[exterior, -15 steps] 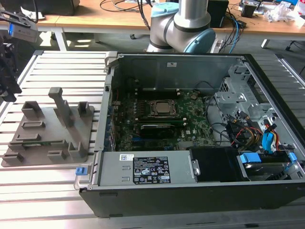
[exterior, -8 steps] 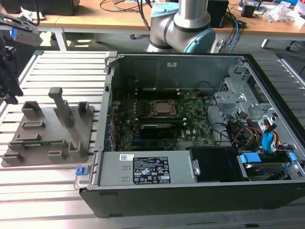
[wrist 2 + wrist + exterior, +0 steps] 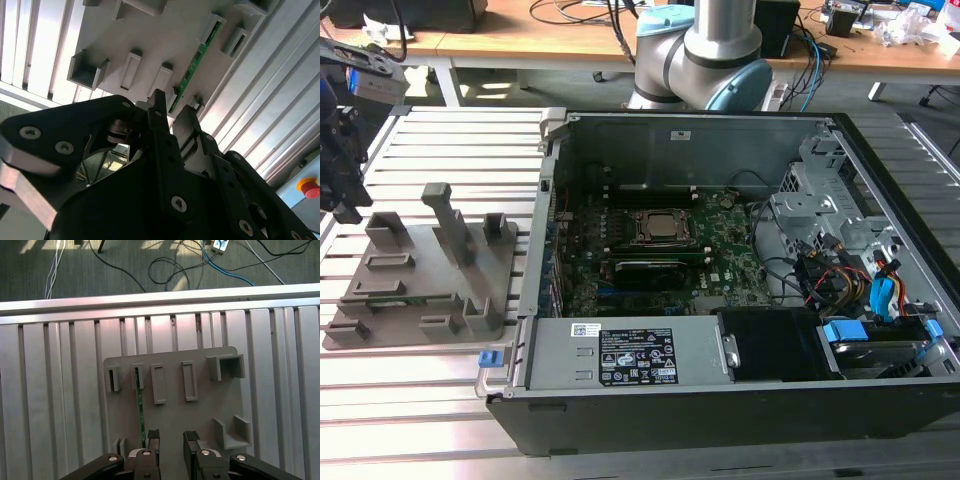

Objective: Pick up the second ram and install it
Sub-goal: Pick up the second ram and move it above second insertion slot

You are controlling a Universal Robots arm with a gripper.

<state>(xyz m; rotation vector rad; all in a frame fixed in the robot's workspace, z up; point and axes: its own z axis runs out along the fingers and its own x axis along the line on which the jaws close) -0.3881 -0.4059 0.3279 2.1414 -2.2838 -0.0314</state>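
The second ram (image 3: 140,410) is a thin green stick standing on edge in a slot of the grey holder tray (image 3: 200,415). In the second wrist view the ram (image 3: 192,70) runs between two of the tray's end posts. My gripper (image 3: 172,439) hovers above the tray, open, with nothing between its black fingers (image 3: 153,436). The stick lies just beside one finger, not between the two. In the exterior view the gripper (image 3: 344,205) hangs at the far left, over the outer end of the tray (image 3: 420,275), and the ram (image 3: 405,298) shows as a faint green strip.
An open computer case (image 3: 720,400) sits to the exterior view's right of the tray, with the green motherboard (image 3: 660,250) and its CPU socket (image 3: 655,228) inside. Cables and drive bays (image 3: 860,290) fill its right end. Everything rests on a slatted metal table (image 3: 60,390); its edge and the floor cables (image 3: 190,265) lie beyond.
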